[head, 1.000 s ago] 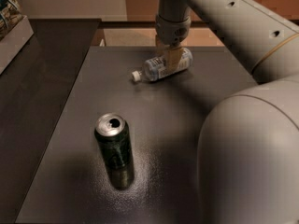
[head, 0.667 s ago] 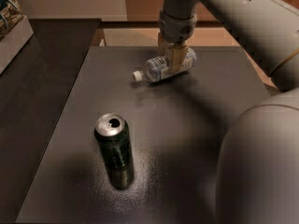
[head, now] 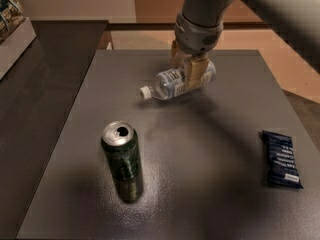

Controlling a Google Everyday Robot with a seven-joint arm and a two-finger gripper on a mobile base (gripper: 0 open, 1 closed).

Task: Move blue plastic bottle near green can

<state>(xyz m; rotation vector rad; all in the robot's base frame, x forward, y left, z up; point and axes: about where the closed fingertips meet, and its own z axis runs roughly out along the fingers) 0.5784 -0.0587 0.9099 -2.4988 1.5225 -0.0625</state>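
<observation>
The blue plastic bottle (head: 172, 84) is clear and bluish with a white cap pointing left and a pale printed label. It hangs on its side a little above the dark grey table (head: 210, 149), at the far middle. My gripper (head: 187, 74) comes down from above and is shut on the bottle's middle, one tan finger (head: 195, 76) in front of it. The green can (head: 121, 154) stands upright at the near left, dark green with a silver top and open tab hole. It is well apart from the bottle, nearer to the camera and to its left.
A flat dark blue snack packet (head: 281, 158) lies at the table's right side. A lower dark counter (head: 45, 84) runs along the left, with a white box of goods (head: 12, 24) at the far left corner. Tan floor lies beyond the right edge.
The gripper with the bottle has lifted slightly and shifted toward the right and nearer. The big arm segment has left the lower right, uncovering the snack packet. The can has not moved.
</observation>
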